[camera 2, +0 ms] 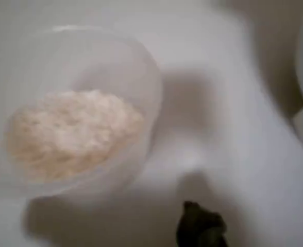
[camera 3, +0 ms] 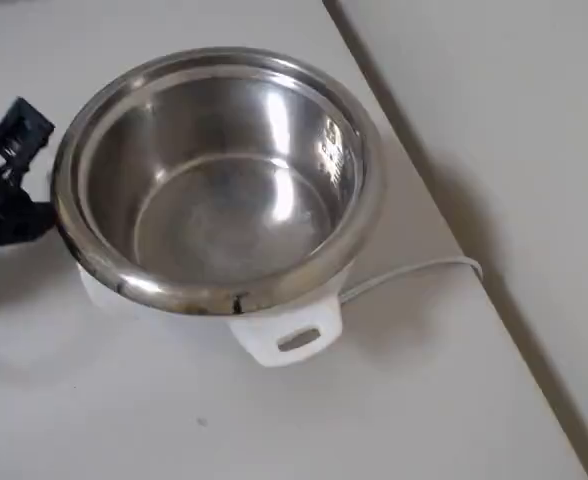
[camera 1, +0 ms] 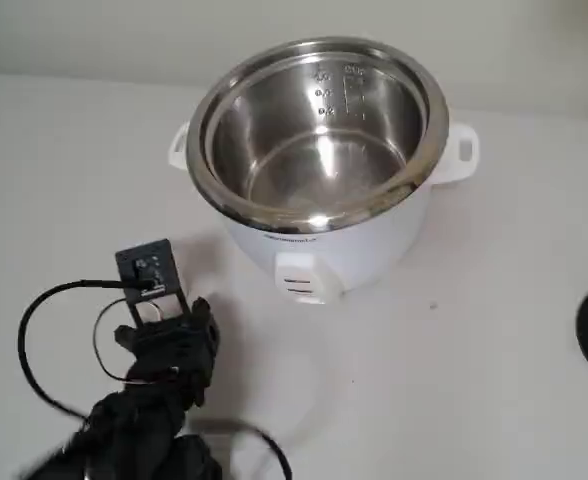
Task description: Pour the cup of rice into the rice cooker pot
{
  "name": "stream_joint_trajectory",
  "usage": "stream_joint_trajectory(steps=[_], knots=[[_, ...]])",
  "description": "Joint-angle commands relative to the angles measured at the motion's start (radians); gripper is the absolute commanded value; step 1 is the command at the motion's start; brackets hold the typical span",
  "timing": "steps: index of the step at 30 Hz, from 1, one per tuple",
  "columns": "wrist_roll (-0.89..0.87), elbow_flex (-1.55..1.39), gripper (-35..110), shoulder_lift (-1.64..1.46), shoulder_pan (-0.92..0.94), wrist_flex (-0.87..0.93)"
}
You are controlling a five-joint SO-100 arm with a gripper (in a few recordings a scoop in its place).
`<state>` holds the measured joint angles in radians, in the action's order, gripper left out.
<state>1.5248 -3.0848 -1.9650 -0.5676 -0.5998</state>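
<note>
In the wrist view the cup (camera 2: 71,110) of rice (camera 2: 71,134) sits just beside the gripper (camera 2: 200,226), whose jaw state I cannot tell, while the rice cooker pot (camera 1: 319,130) stands empty.

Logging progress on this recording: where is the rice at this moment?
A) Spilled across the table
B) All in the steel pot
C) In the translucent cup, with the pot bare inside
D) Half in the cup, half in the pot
C: the wrist view shows the rice heaped in the cup, while the rice cooker pot shows a bare shiny bottom in the overhead and fixed views.
</note>
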Motion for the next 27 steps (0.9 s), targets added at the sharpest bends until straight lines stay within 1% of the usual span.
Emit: stream_joint_trajectory(steps=[1,7,9,10,15,22,24,26,27], knots=[[0.002,0.120,49,0.310,0.025,-0.387],[0.089,0.324,59,0.954,0.037,-1.046],[0.107,0.399,60,1.126,0.032,-1.195],[0.112,0.439,61,1.187,0.029,-1.239],[0.112,0.555,62,1.233,0.008,-1.232],[0.087,0.644,60,1.184,0.003,-1.140],[0.072,0.653,56,1.175,0.000,-1.118],[0.029,0.655,48,1.172,-0.005,-1.112],[0.018,0.657,41,1.177,-0.009,-1.115]])
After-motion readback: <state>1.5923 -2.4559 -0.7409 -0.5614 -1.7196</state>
